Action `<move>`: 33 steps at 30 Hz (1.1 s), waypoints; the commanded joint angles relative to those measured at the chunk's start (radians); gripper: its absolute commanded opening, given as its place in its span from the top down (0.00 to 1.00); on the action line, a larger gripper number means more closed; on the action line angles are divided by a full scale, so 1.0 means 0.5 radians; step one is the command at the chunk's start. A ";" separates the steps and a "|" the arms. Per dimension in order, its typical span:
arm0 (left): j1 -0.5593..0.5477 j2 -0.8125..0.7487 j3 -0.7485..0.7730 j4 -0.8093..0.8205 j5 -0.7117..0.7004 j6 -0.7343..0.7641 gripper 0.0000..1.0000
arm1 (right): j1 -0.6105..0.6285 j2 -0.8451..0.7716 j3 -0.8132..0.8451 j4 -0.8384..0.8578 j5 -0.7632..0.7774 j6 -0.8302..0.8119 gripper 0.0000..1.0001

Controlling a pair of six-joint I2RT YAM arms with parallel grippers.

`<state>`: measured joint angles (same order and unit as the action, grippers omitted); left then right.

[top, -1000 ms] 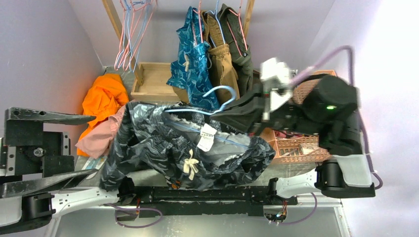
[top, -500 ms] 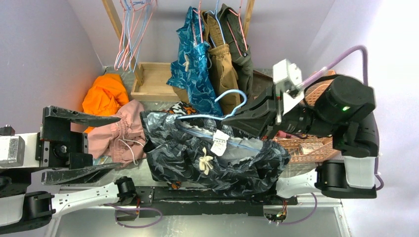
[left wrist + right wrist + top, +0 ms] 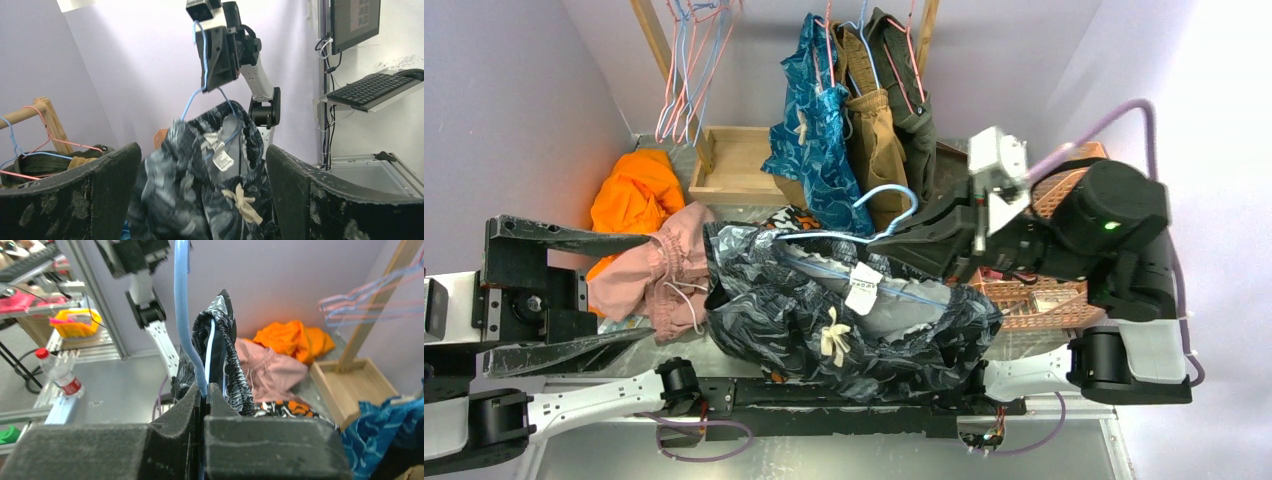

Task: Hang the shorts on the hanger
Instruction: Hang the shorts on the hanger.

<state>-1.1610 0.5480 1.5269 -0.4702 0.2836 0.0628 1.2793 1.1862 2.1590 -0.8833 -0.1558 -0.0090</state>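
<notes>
Shorts (image 3: 764, 300) apart from left tool (image 3: 654, 287)

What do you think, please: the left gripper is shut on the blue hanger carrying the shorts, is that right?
Not quite: the right gripper is shut on the blue hanger carrying the shorts, as the right wrist view shows.

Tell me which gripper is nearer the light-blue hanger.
Right. The right gripper is shut on the hanger below its hook; the left gripper stands open beside the shorts, apart from the hanger.
</notes>
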 commanded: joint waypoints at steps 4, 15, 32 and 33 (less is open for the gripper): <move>0.012 -0.007 -0.050 -0.004 -0.152 0.002 0.02 | 0.003 -0.087 -0.214 0.084 0.173 -0.010 1.00; 0.012 0.273 -0.044 -0.096 -0.099 0.077 0.02 | -0.001 0.023 -0.263 -0.086 0.105 -0.021 1.00; 0.012 -0.020 -0.833 0.231 -0.691 -0.717 0.11 | 0.003 -0.344 -0.914 0.464 0.884 0.093 1.00; 0.012 -0.089 -0.902 0.257 -0.804 -0.819 0.10 | 0.001 -0.340 -0.915 0.467 0.934 0.097 1.00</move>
<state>-1.1603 0.6254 1.1645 -0.4732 0.1276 -0.1253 1.2797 1.0340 1.7073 -0.7635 0.1604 0.0219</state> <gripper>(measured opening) 0.881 0.026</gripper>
